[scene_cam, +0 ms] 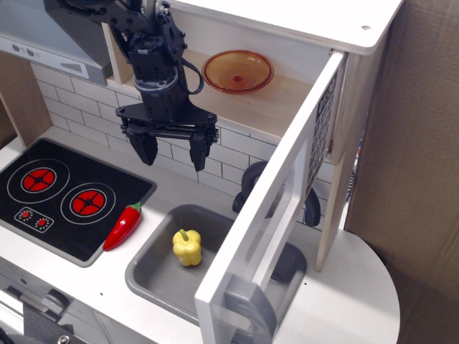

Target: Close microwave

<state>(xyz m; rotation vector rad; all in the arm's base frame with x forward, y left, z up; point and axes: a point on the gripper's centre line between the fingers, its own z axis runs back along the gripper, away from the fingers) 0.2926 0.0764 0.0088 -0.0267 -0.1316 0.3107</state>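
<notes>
The gripper (171, 148) hangs over the desk (358, 301) with its jaws spread apart, holding nothing and touching nothing, well clear of the microwave (287, 107). The microwave sits up at shelf height, its white door (269, 215) swung wide out over the sink (154, 276), grey handle (247, 304) nearest us. An orange bowl (237, 70) rests inside. The door hides much of a dark tap (252, 183), probably a faucet. A yellow pepper (187, 246) lies in the sink; a red chilli (123, 226) lies beside the hob (64, 197).
</notes>
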